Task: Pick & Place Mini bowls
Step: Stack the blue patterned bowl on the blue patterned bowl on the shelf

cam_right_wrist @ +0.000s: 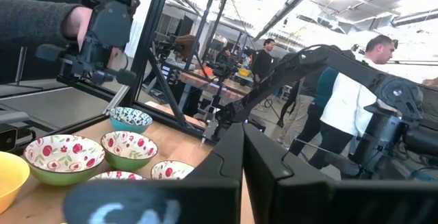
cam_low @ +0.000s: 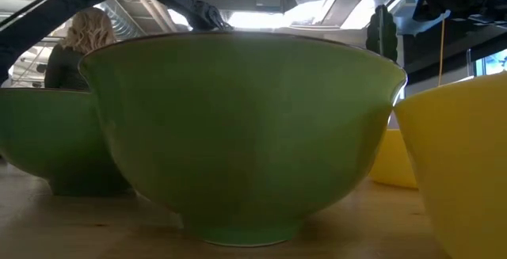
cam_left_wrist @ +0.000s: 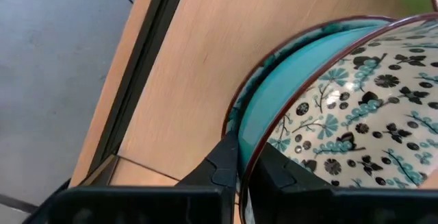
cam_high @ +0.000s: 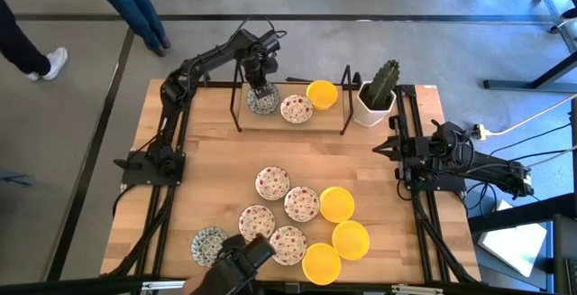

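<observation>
Eleven mini bowls visible: four yellow, five red-speckled, two green-blue patterned.
Left gripper [cam_high: 261, 87] pinches a patterned bowl's [cam_left_wrist: 356, 101] rim; right gripper [cam_high: 389, 147] shut, empty.

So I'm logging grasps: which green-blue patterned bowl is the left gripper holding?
The far one, beside a red-speckled bowl. The left gripper is shut on its rim; the other sits untouched at the near edge.
</observation>
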### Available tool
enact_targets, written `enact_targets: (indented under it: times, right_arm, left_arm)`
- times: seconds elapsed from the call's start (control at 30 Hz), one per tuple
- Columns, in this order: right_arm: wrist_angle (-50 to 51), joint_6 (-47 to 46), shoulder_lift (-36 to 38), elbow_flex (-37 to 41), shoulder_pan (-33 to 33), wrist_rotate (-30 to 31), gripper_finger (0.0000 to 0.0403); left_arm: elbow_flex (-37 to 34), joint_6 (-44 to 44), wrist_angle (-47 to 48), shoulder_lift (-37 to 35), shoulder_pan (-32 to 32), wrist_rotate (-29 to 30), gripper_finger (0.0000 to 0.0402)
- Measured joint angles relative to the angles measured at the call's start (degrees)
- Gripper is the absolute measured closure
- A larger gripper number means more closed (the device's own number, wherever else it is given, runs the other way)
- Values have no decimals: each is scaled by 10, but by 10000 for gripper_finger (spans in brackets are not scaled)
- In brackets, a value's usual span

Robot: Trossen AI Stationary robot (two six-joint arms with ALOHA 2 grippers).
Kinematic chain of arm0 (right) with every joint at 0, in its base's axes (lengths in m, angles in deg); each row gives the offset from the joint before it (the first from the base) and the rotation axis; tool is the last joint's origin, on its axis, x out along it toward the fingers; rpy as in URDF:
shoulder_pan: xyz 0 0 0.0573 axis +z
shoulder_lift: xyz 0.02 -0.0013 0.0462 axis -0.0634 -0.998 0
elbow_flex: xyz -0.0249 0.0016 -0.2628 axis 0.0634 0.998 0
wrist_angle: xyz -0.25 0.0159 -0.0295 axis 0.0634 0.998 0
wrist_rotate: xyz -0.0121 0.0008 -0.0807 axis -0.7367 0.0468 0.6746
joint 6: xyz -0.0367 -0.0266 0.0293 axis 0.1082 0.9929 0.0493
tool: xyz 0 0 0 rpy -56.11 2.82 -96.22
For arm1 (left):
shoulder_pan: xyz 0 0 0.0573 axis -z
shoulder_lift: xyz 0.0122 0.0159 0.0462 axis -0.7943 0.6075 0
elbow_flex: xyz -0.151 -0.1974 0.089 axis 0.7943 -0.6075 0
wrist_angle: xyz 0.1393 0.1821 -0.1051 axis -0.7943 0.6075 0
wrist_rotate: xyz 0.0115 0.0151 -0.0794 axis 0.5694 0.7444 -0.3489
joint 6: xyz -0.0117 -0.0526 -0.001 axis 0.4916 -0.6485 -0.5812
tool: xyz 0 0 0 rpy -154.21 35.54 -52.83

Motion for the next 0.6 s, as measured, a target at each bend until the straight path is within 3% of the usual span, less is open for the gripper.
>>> enact_targets:
  times: [0.33,0.6]
  right_arm:
    - [0,0,0,0,0,0,393]
    - [0,0,0,0,0,0,393]
  left_arm:
    - [0,5,3,7,0,1,377]
    - [0,7,11,7,4,4,319]
